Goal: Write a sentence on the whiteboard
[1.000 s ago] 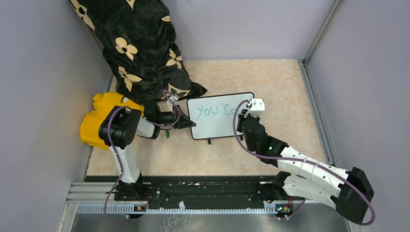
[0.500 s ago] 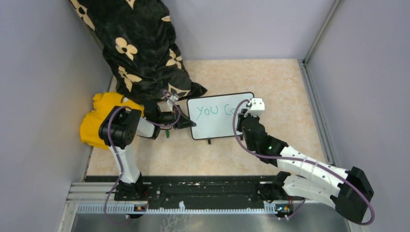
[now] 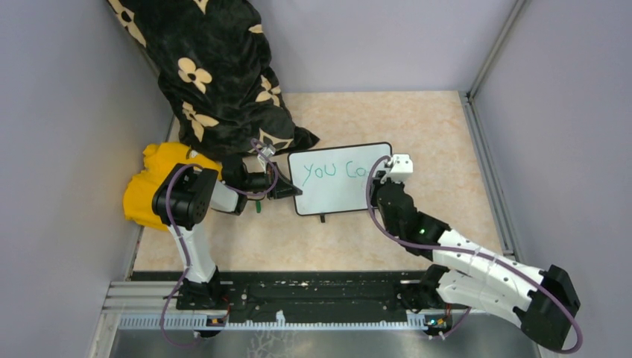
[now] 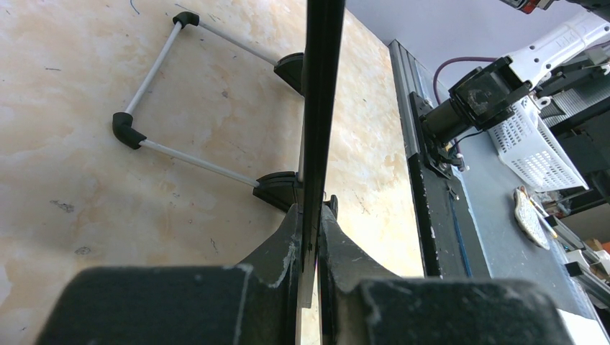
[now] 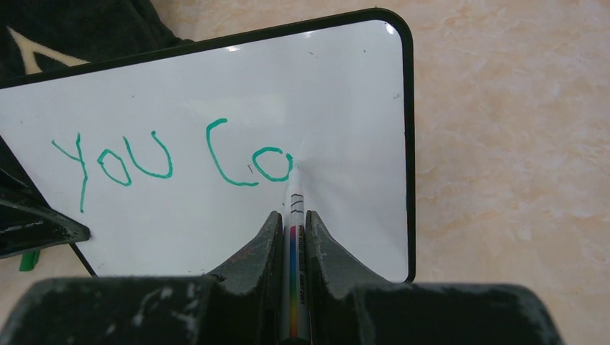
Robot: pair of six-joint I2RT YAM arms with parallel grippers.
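Observation:
The whiteboard (image 3: pixel 335 195) stands tilted on the table with its black frame. Green lettering (image 3: pixel 326 171) on it reads "YOU Co" (image 5: pixel 173 159). My left gripper (image 3: pixel 288 188) is shut on the board's left edge; the left wrist view shows that edge (image 4: pixel 321 86) pinched between the fingers at my left gripper (image 4: pixel 309 223). My right gripper (image 3: pixel 378 176), also in its wrist view (image 5: pixel 292 219), is shut on a white marker (image 5: pixel 296 205) with a rainbow stripe. The marker tip touches the board at the right side of the "o".
A black cloth with cream flowers (image 3: pixel 216 74) and a yellow object (image 3: pixel 147 186) lie left of the board. A small green piece (image 5: pixel 27 260) lies by the board's lower left. The board's wire stand (image 4: pixel 155 136) rests behind it. Grey walls enclose the table; a black rail (image 3: pixel 298 298) runs along the near edge.
My right gripper has shifted slightly to the right with the marker on the board. The left arm and the board have not moved.

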